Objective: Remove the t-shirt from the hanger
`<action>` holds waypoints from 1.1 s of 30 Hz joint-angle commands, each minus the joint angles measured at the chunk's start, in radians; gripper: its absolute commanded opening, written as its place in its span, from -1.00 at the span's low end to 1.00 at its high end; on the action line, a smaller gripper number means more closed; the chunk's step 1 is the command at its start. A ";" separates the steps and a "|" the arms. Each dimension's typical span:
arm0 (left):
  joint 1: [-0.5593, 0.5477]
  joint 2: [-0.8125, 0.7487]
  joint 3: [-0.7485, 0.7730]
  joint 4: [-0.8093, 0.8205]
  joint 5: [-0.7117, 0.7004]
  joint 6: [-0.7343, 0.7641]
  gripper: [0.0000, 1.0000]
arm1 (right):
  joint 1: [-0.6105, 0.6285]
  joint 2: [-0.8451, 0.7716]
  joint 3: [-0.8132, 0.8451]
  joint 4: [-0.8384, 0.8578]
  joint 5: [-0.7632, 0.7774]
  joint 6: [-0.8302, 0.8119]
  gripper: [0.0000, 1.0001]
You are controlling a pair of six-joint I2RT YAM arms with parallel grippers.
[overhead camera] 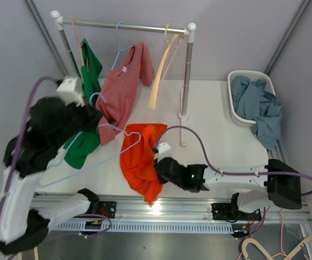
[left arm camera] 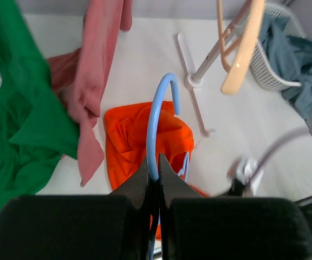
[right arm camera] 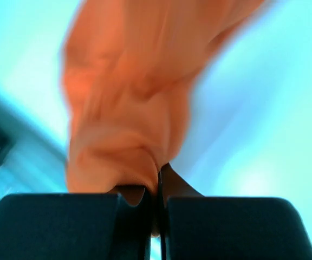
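Reaching forward, the left gripper clenches the curved hook of a slim blue hanger. Stretched leftward, the right gripper has its jaws grasping the crumpled orange t-shirt.

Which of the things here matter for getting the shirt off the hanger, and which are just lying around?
Job: orange t-shirt; blue hanger; left gripper, pinching its hook; right gripper, pinching the t-shirt.
Lying about: green shirt; pink shirt; cream hanger; clothes rail; white basket; blue-grey clothes.
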 commanded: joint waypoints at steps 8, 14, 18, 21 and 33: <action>-0.005 -0.456 -0.116 0.094 -0.138 0.106 -0.99 | -0.307 0.263 0.289 -0.104 -0.115 -0.114 -0.96; -0.005 -0.457 -0.139 0.114 -0.164 0.136 -0.99 | -0.318 0.562 0.510 0.002 -0.354 -0.129 0.99; -0.006 -0.394 -0.140 0.166 -0.184 0.163 -0.99 | -0.274 0.763 0.708 -0.163 -0.327 -0.141 0.99; -0.004 -0.281 -0.083 0.184 -0.167 0.134 -0.99 | -0.231 0.874 0.770 -0.293 -0.246 -0.116 0.99; 0.041 0.082 0.211 0.244 -0.073 0.107 -0.99 | -0.203 0.078 0.127 -0.541 -0.107 0.132 -1.00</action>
